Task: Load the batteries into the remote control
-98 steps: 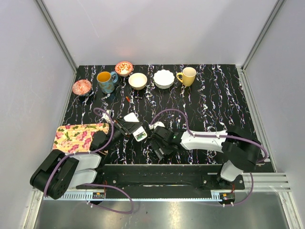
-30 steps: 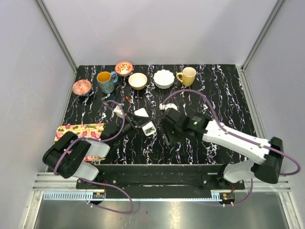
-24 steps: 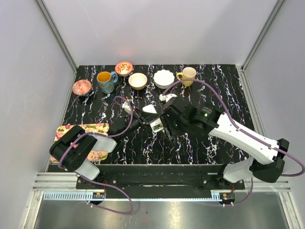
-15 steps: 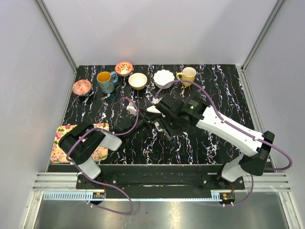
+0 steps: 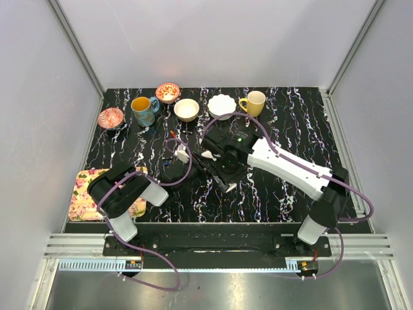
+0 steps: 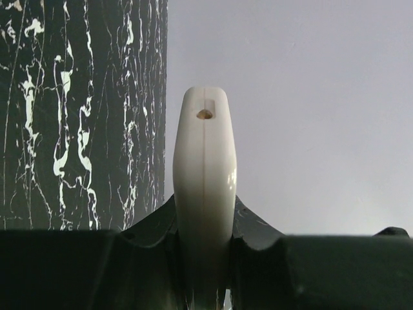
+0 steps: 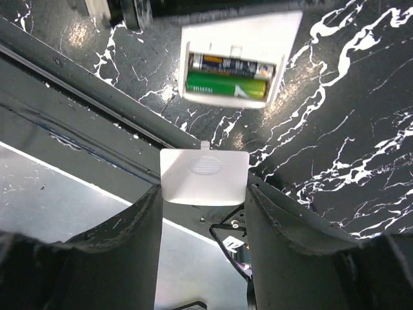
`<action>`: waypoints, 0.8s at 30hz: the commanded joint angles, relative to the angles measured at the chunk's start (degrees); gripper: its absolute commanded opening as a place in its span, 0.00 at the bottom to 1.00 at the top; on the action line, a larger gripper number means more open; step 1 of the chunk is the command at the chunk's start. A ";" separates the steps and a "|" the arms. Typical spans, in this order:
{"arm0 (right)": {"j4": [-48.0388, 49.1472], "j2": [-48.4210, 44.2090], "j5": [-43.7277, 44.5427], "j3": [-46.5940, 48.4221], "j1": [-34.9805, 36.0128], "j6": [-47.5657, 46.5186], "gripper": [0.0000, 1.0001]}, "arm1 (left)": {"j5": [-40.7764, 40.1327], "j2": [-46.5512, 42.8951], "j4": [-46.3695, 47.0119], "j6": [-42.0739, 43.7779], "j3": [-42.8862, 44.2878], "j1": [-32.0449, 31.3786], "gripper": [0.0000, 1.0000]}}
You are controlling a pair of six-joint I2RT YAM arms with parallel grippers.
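Note:
Edge-on in the left wrist view stands the white remote control, with my left gripper shut on it. From the right wrist view, its open battery compartment faces up. Two batteries lie side by side in it, a green one and a darker one. My right gripper is shut on the thin white back-cover panel, held just short of the compartment with its tab toward it. In the top view the right gripper covers most of the remote.
Along the back stand a red patterned bowl, a blue mug, another red bowl, a cream bowl, a white scalloped bowl and a yellow mug. A floral cloth lies at the near left.
The left gripper has swung right toward the table's middle with the remote. The right gripper has risen, still holding the cover panel.

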 commanded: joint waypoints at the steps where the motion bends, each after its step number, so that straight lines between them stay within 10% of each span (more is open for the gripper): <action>1: 1.74 1.67 -1.56 1.15 -0.88 -1.58 0.00 | -2.24 -0.15 22.85 -0.54 -0.41 -1.02 0.00; 24: 3.50 3.26 -4.20 0.89 -4.31 -1.67 0.00 | -2.32 -1.55 22.85 2.63 -0.85 -4.19 0.00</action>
